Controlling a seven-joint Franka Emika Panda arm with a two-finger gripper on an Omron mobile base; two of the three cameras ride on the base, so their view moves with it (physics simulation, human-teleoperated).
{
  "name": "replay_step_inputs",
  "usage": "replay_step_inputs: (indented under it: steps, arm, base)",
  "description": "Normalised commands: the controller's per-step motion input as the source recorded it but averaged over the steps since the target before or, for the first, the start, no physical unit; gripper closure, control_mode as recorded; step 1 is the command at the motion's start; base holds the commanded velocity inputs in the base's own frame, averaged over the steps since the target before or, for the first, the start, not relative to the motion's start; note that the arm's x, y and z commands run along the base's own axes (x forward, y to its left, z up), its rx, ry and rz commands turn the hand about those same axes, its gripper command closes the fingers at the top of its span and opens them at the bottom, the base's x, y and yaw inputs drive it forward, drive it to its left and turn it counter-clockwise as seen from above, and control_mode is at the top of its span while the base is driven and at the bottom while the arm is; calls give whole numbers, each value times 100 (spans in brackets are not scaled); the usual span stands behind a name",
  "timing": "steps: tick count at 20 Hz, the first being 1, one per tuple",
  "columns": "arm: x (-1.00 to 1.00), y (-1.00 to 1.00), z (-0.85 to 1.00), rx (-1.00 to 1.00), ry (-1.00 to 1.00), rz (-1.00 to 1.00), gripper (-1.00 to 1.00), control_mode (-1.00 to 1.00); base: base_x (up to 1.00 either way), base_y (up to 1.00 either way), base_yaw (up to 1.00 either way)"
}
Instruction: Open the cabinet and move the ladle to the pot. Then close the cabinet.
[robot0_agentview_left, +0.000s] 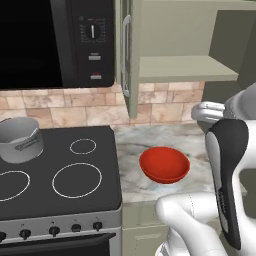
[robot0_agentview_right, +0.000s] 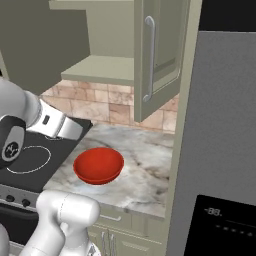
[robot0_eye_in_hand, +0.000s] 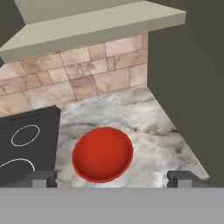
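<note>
pot (robot0_agentview_left: 20, 139): far left, back-left burner of stove (robot0_agentview_left: 60, 170), handle toward the front.
red bowl (robot0_eye_in_hand: 102, 153): on the marble counter, just below and ahead of gripper.
gripper (robot0_eye_in_hand: 112, 178): fingers wide apart, holding nothing, angled down over the counter.
cabinet (robot0_agentview_right: 150, 55): above the gripper, both doors swung open, lower shelf looks bare.
ladle: can't spot it; likely higher in the cabinet, so next reach goes up, not left.
</note>
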Motion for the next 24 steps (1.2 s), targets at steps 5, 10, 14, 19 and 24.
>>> replay_step_inputs:
  steps: [5,10,14,19,24]
  arm:
    - [-38,-2,32,0,0,-11,-100,-100]
    - [-43,-14,38,0,0,-5,-100,-100]
    - [-34,-20,27,0,0,-2,-100,-100]
    - [-49,-6,15,5,-6,0,-100,-100]
    - [-12,-3,12,19,-11,-10,-100,-100]
  base:
    - [0,0,0]
    - [0,0,0]
    - [0,0,0]
    - [0,0,0]
    - [0,0,0]
